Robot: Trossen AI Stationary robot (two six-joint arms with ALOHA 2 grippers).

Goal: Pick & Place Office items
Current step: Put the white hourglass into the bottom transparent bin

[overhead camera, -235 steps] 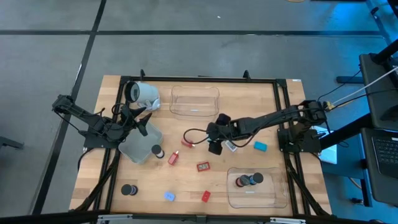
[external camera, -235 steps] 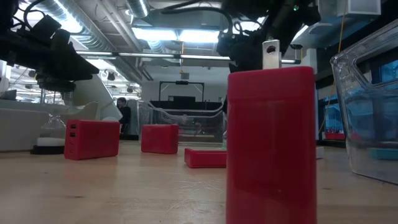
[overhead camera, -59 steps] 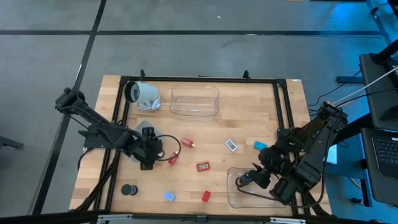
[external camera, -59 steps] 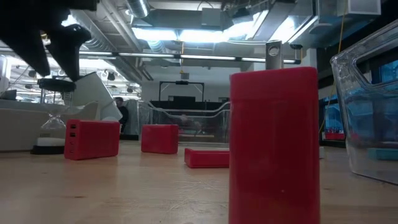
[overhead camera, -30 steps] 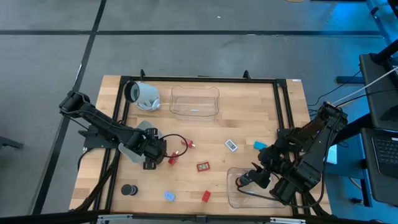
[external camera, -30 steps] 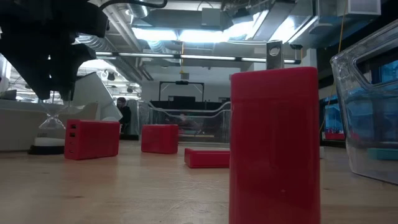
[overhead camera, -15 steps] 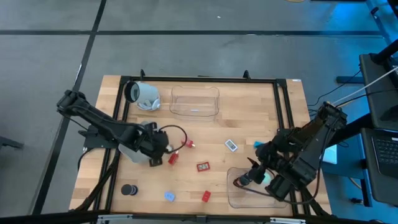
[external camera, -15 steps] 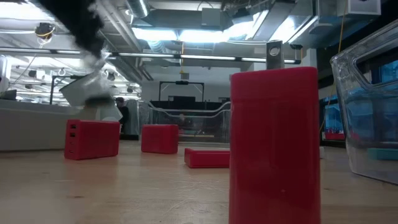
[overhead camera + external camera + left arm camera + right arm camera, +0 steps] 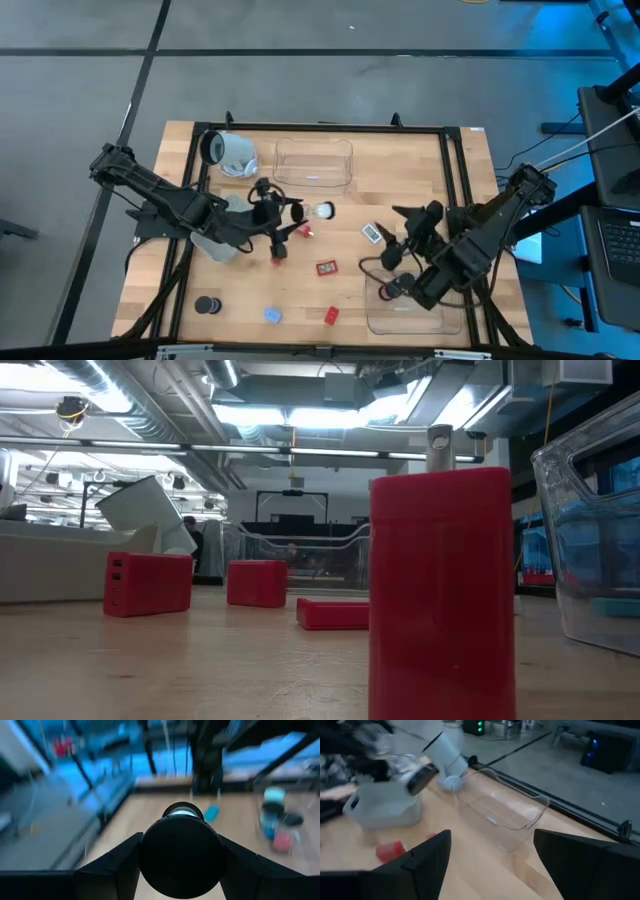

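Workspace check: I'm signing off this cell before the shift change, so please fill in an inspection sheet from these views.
Surface: wooden table in a black frame; no spills seen.
Job's things: red blocks, blue piece, upright black-capped sand timer and white piece loose on the wood; some sand timers in the right-hand clear tray, partly hidden by the arm.
Clutter: white-grey cylinder on its side; empty clear tray beside it.
End effectors: left end effector holding a black-capped sand timer above mid-table; right end effector open, empty.
Cables: dark loop at the right wrist.
Surroundings: grey floor; laptop desk on the right.
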